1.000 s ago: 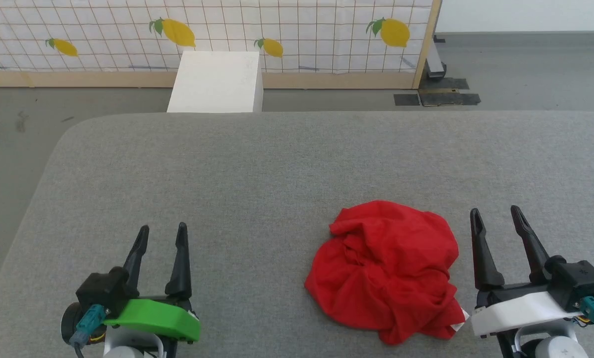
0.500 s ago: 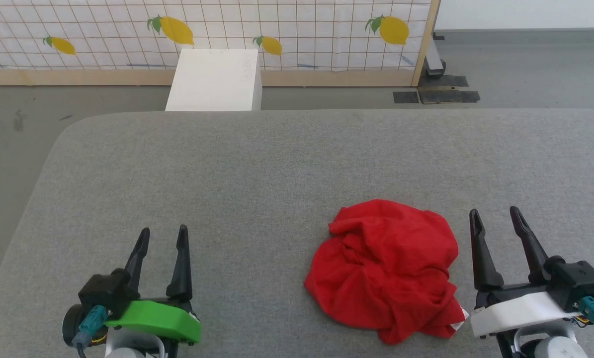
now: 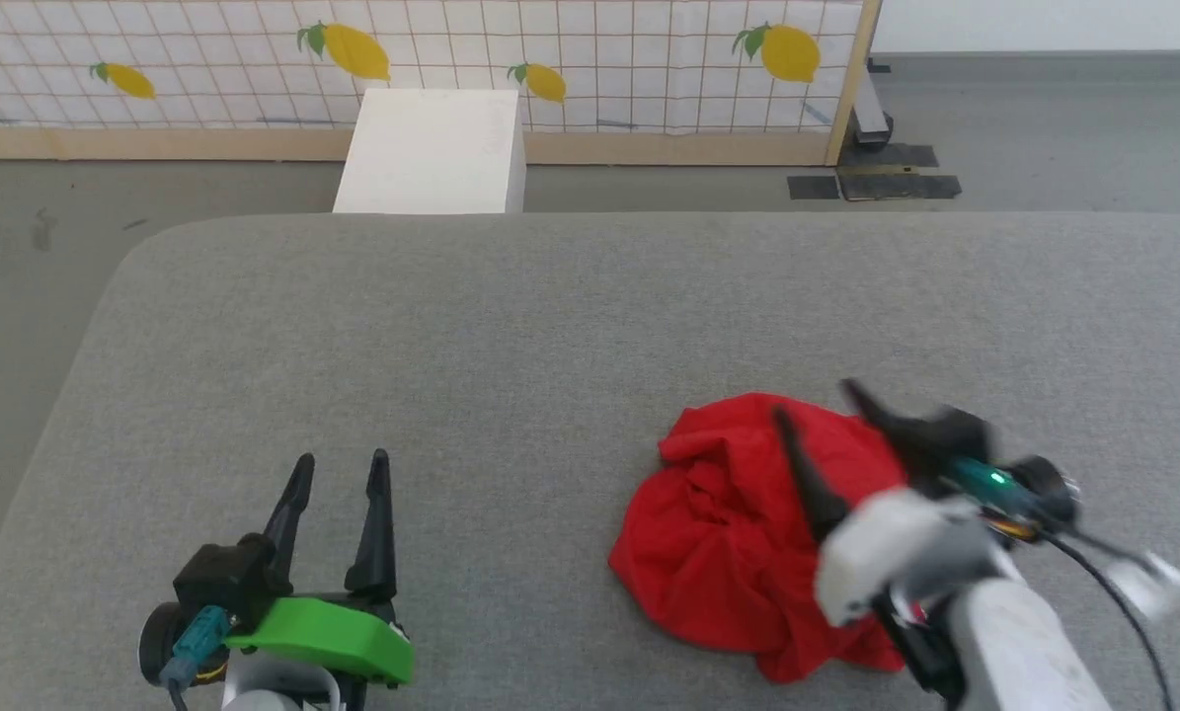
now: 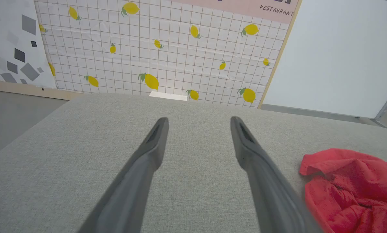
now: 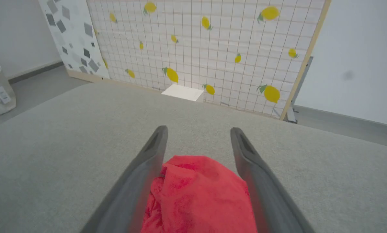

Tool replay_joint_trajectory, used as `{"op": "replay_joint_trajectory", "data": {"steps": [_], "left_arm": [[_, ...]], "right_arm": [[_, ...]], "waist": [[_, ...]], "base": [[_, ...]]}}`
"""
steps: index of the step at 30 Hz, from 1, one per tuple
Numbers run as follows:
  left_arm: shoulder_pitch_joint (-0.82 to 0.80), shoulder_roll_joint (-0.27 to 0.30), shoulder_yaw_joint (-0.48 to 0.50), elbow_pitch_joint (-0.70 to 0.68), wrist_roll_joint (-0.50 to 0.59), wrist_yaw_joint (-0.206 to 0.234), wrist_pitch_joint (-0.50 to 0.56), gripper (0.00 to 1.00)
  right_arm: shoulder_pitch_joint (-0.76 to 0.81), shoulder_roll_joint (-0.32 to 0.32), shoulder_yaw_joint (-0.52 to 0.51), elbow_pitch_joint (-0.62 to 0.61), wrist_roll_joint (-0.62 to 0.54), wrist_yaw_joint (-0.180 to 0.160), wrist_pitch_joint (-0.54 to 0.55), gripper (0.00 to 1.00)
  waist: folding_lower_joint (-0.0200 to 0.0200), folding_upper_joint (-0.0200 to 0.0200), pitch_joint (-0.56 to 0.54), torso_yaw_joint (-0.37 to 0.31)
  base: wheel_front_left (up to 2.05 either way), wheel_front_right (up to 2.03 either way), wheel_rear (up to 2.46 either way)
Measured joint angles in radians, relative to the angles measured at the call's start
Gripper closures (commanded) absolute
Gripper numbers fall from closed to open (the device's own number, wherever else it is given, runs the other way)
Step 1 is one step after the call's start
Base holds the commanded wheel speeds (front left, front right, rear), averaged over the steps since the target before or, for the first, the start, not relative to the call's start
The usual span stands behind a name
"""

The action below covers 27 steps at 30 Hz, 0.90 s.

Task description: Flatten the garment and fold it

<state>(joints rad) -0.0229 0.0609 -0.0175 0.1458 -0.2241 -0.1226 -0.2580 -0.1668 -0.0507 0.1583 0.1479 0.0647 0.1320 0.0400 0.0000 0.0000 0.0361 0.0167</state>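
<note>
Both right gripper (image 3: 815, 401) and left gripper (image 3: 342, 457) gape fully, gripping nothing; the right hangs over the crumpled red garment (image 3: 718, 533) at the grey table's (image 3: 550, 316) near right, the left over bare cloth well apart.

On my left wrist camera I am reading one word, "RESTAURANT", in dark slanted capitals at the upper right of the frame. It is sitting on a pink strip (image 4: 238, 4) above the lemon-printed wall panel (image 4: 167, 55).

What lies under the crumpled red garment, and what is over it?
The garment lies on the grey table; anything beneath it is hidden. The right gripper, jaws open, is over it.
</note>
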Motion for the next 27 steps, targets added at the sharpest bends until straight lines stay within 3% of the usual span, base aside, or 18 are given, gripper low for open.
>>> {"op": "replay_joint_trajectory", "data": {"steps": [7,12,15,16,21,27], "left_arm": [[-0.017,-0.004,-0.023,-0.001,0.001,-0.001,0.0,0.0],[-0.025,-0.006,-0.034,-0.002,-0.002,-0.001,0.0,0.0],[-0.029,-0.006,-0.037,-0.002,-0.005,-0.001,0.0,0.0],[-0.029,-0.006,-0.037,-0.002,-0.006,-0.001,0.0,0.0],[-0.03,-0.006,-0.035,0.001,-0.006,-0.001,0.0,0.0],[-0.03,-0.007,-0.028,0.002,-0.006,-0.001,0.0,0.0]], "right_arm": [[-0.151,-0.001,0.08,0.157,-0.042,0.0,0.454,0.0],[-0.199,-0.022,0.124,0.205,-0.054,0.0,0.629,0.0],[-0.216,-0.036,0.129,0.209,-0.057,0.0,0.656,0.85],[-0.223,-0.04,0.131,0.209,-0.057,0.0,0.655,1.0],[-0.243,-0.038,0.134,0.194,-0.04,0.0,0.582,1.0],[-0.295,-0.015,0.173,0.13,0.037,0.0,0.411,1.0]], "waist": [[0.0,0.0,0.03,0.035],[0.0,0.0,0.056,0.067],[0.0001,0.0,0.067,0.085],[0.0,0.0,0.07,0.091],[0.0,0.0,0.074,0.106],[0.0,0.0,0.063,0.095]], "base": [[0.0,0.0,0.0],[0.0,0.0,0.0],[0.0,0.0,0.0],[0.0,0.0,0.0],[0.0,0.0,0.0],[0.0,0.0,0.0]]}}
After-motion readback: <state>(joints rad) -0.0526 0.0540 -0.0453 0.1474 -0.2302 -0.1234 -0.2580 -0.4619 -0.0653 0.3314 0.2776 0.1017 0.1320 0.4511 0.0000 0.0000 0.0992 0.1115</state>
